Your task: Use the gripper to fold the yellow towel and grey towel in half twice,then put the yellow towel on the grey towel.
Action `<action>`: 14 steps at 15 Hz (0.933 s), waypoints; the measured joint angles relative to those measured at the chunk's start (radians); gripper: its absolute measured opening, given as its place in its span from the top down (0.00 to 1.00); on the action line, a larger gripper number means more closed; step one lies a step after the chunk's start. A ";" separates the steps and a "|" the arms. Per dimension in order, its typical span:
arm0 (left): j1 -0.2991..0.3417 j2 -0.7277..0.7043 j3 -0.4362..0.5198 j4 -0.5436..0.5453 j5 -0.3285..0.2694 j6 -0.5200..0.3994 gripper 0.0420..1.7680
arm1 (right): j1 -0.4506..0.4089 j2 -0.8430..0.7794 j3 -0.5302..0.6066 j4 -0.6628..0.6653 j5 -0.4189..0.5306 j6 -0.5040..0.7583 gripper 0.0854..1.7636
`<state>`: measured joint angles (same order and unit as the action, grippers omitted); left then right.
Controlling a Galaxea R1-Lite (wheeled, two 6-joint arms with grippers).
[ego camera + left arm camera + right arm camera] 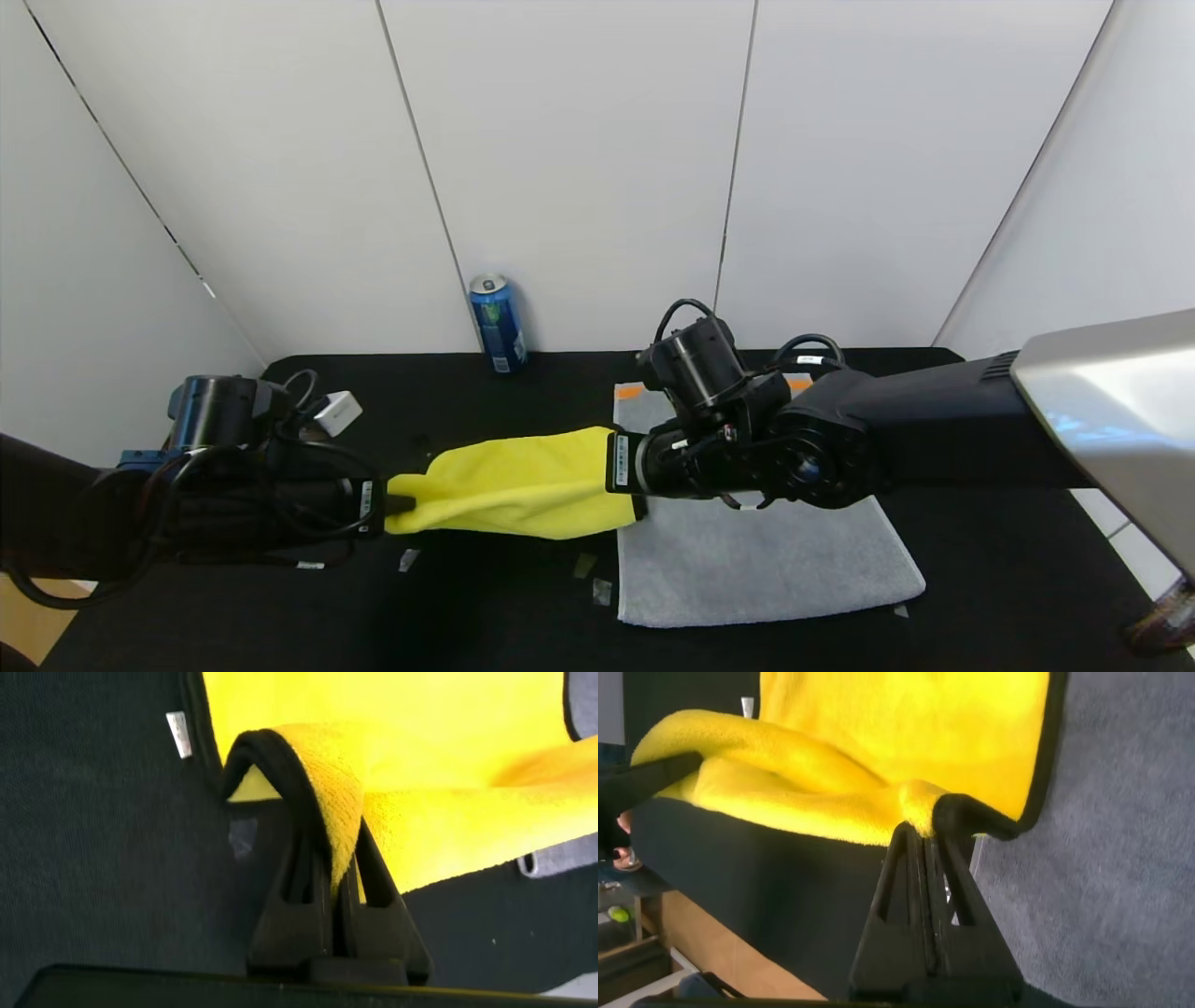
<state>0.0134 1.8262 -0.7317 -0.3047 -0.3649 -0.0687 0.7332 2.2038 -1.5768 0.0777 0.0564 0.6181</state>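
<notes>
The yellow towel (523, 483) hangs in a sagging band above the black table, stretched between both grippers. My left gripper (400, 505) is shut on its left end; in the left wrist view the fingers (336, 849) pinch the black-edged corner of the yellow towel (420, 756). My right gripper (635, 487) is shut on the right end, over the near-left part of the grey towel (766, 560). In the right wrist view the gripper (931, 833) clamps the yellow towel (896, 728) at its black hem, with the grey towel (1120, 859) flat beneath. The grey towel lies spread out, with orange marks at its far edge.
A blue can (498, 324) stands at the back of the table by the wall. A small white box (336, 412) sits beside my left arm. Bits of tape (602, 591) lie on the black tabletop (467, 616) near the grey towel's front-left corner.
</notes>
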 joint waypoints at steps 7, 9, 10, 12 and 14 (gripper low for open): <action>-0.007 0.072 -0.085 0.000 0.010 0.008 0.94 | -0.028 0.089 -0.089 -0.004 0.001 -0.028 0.98; -0.009 0.088 -0.099 -0.004 0.009 0.009 0.94 | -0.033 0.108 -0.118 -0.002 0.002 -0.043 0.98; -0.009 0.093 -0.103 -0.003 0.008 0.007 0.94 | -0.035 0.117 -0.127 -0.002 0.002 -0.057 0.98; -0.010 0.100 -0.107 -0.003 0.008 0.006 0.94 | -0.035 0.132 -0.138 -0.002 0.002 -0.073 0.98; -0.011 0.100 -0.103 -0.003 0.010 0.009 0.94 | -0.035 0.145 -0.146 -0.001 0.002 -0.074 0.98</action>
<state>0.0028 1.9262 -0.8347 -0.3074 -0.3549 -0.0602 0.6979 2.3485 -1.7232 0.0764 0.0583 0.5440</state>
